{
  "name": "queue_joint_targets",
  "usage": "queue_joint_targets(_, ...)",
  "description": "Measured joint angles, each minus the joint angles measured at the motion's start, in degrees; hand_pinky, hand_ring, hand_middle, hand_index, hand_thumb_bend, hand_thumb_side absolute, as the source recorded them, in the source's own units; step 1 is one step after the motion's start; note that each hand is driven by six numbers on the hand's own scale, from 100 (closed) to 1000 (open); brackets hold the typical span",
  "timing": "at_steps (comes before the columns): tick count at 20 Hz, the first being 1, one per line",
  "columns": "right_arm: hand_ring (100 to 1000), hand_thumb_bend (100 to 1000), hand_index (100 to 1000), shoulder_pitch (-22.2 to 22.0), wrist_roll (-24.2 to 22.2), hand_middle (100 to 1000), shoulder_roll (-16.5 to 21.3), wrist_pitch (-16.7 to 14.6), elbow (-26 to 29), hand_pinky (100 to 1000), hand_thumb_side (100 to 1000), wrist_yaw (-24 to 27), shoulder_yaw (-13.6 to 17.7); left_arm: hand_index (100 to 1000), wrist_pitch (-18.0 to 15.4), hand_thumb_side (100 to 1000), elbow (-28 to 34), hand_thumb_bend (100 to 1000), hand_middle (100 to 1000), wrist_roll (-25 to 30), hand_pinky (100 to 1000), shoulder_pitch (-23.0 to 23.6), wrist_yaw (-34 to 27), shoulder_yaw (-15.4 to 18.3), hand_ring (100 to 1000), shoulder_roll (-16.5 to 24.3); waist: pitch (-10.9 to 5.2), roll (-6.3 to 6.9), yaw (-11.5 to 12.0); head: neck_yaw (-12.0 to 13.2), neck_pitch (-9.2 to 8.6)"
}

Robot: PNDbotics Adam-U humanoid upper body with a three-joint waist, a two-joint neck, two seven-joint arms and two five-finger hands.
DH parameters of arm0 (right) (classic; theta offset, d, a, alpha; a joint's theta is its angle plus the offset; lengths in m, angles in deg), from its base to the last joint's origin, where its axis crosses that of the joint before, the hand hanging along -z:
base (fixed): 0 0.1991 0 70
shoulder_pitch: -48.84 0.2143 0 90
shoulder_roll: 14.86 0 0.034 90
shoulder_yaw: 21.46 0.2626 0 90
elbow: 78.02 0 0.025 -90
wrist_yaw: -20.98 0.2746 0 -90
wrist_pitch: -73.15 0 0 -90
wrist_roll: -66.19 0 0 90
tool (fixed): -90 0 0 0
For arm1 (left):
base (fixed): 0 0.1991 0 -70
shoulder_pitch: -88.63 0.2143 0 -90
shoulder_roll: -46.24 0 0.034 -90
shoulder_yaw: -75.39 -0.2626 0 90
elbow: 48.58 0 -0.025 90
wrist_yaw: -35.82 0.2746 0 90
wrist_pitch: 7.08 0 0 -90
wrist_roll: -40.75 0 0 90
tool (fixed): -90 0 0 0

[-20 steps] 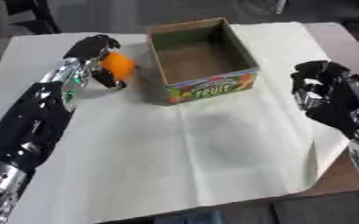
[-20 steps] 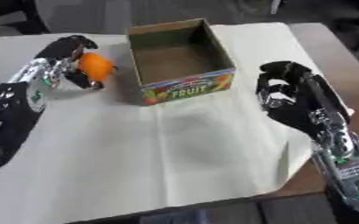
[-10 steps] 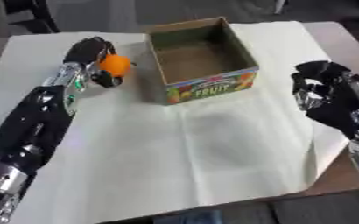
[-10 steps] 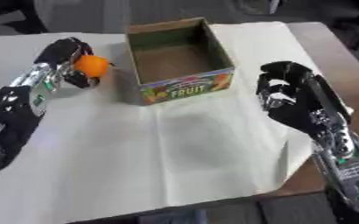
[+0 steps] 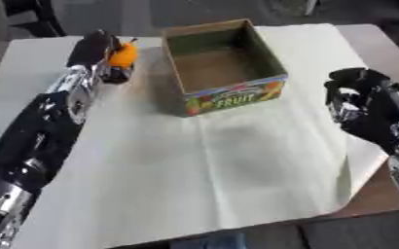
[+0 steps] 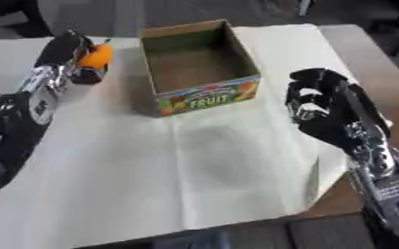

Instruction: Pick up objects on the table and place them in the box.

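Observation:
An open cardboard box (image 5: 224,92) printed FRUIT stands at the table's far middle; its inside shows bare. To its left my left hand (image 5: 98,48) is curled round a small orange fruit (image 5: 123,55), holding it near the box's left wall, about level with the rim. My right hand (image 6: 318,99) hovers right of the box with fingers curled and nothing in it.
A cream cloth (image 5: 211,170) covers most of the table; its right edge lifts in a fold near the brown table corner (image 5: 382,192). Dark chair shapes stand beyond the far edge.
My left hand has carried the orange fruit up and farther back, staying left of the box. The right hand has hardly moved.

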Motion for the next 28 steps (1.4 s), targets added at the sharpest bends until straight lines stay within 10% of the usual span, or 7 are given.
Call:
queue_joint_targets(10, 760, 100, 706, 0.1, -0.7, 537, -0.5, 0.1, -0.3, 613, 100, 0.0, -0.8, 470, -2.0, 132, 5.5, 100, 296, 3.9, 383, -3.2, -9.8, -4.7, 464, -2.6, -0.10, -0.29, -2.8, 0.9, 0.00)
queue_joint_targets(28, 760, 100, 705, 1.6, -2.2, 537, -1.5, 0.1, -0.3, 613, 100, 0.3, -1.8, 721, -10.3, 130, -3.7, 400, 593, 7.4, 670, -2.2, 3.3, -5.5, 737, -7.8, 0.30, 0.05, -5.4, 2.3, -0.60)
